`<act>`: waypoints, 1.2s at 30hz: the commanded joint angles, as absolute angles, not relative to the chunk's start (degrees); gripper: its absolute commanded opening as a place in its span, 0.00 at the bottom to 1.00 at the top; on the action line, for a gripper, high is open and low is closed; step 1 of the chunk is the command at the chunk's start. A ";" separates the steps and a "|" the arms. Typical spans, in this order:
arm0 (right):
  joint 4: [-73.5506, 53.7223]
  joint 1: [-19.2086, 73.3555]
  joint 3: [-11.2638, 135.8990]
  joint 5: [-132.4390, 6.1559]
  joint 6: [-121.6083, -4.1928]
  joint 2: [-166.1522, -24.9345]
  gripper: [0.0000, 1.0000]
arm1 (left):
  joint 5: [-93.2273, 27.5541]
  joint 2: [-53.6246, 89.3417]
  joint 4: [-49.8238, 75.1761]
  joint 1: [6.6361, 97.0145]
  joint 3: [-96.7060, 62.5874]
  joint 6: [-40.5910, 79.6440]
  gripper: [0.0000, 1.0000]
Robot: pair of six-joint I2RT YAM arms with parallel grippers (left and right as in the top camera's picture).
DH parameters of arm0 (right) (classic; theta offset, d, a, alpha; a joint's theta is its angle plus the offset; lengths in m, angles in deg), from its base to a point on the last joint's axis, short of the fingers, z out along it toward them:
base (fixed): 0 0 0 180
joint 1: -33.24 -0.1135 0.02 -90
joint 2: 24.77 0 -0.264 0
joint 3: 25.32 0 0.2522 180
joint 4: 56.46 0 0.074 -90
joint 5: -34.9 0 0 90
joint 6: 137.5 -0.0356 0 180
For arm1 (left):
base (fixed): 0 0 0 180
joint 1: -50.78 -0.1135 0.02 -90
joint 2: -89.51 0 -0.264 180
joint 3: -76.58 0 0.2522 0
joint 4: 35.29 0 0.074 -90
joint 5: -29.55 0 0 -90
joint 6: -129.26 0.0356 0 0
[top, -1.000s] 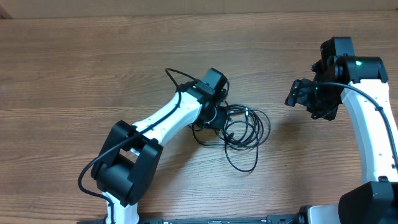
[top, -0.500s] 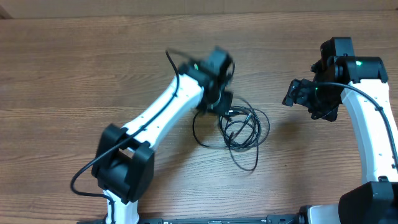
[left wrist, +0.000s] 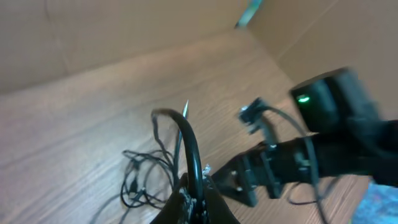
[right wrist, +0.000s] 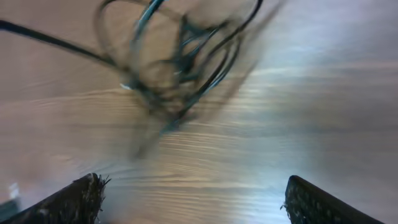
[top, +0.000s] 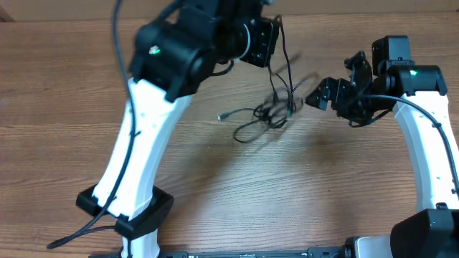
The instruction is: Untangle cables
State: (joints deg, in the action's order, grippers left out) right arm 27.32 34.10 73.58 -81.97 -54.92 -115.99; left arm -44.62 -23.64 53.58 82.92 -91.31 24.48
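Note:
The cables (top: 269, 115) are a tangle of thin black cords hanging in the air above the wooden table. My left gripper (top: 269, 39) is raised high and shut on one cable strand (left wrist: 189, 149), with the bundle dangling below it (left wrist: 146, 180). My right gripper (top: 319, 97) is open and empty, just right of the hanging tangle. In the right wrist view the blurred tangle (right wrist: 180, 68) sits ahead of the wide-open fingers (right wrist: 193, 199).
The wooden table (top: 72, 86) spreads all around. A loose plug end (top: 222, 116) sticks out left of the tangle. The right arm (left wrist: 323, 155) shows in the left wrist view, close to the cables.
My left arm has lifted sharply up and back, pulling the cable tangle off the table. My right gripper has moved left toward the hanging cables.

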 commanded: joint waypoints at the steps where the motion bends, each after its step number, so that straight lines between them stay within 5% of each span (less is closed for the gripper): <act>1: 25.40 32.05 74.77 -93.32 -50.46 -115.20 0.91 | -44.18 -22.54 55.33 82.92 -98.24 25.59 0.04; 19: 9.64 24.18 74.66 -87.46 -50.70 -115.27 0.91 | -44.44 -11.81 52.44 82.55 -104.29 26.42 0.04; 30: 9.20 22.36 74.66 -111.94 -45.11 -115.27 0.89 | -47.17 -9.39 51.61 82.55 -104.27 26.44 0.04; 36: 14.58 19.41 74.66 -113.10 -40.21 -115.27 0.92 | -55.26 -9.52 51.81 82.57 -104.22 26.47 0.04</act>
State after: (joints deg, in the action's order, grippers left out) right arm 13.88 20.75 73.58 -109.29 -44.45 -115.99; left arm -49.62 -9.36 52.23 82.92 -104.03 24.91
